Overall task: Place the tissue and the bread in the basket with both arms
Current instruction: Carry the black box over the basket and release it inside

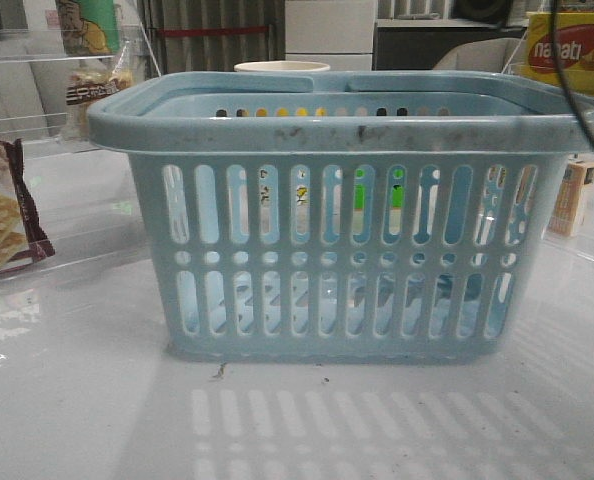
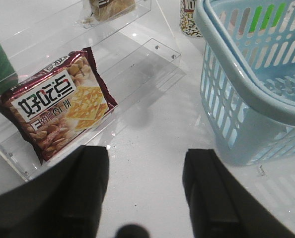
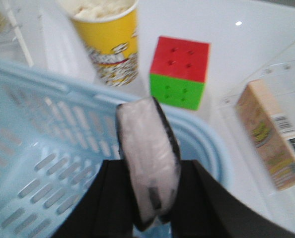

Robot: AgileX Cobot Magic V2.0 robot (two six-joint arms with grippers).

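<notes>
– jaws first: how do they stand?
– right jaws (image 3: 150, 198) are clamped on the tissue (image 3: 148, 154), a pale soft packet with a dark edge, held upright above the rim of the basket (image 3: 43, 144). left jaws (image 2: 145, 186) are spread wide with nothing between them, hovering over bare white tabletop (image 2: 152, 124)

– where is the basket?
– it sits in the middle of the tabletop in the front view, light blue, slotted sides, dark scuffs along the rim, both handles folded down. in the left wrist view it is just beside the left jaws

– and the bread?
– i see what may be it on the clear shelf (image 1: 37, 120) at far left in the front view, a wrapped item with a dark label strip (image 1: 95, 88), too small to be sure

– what else is around?
– a maroon cracker packet (image 2: 55, 104) lying on the clear shelf near the left jaws. beyond the basket, a yellow paper cup (image 3: 105, 37), a red and green cube (image 3: 180, 72) beside it, and a tan carton (image 3: 274, 131) well apart from the cube
</notes>
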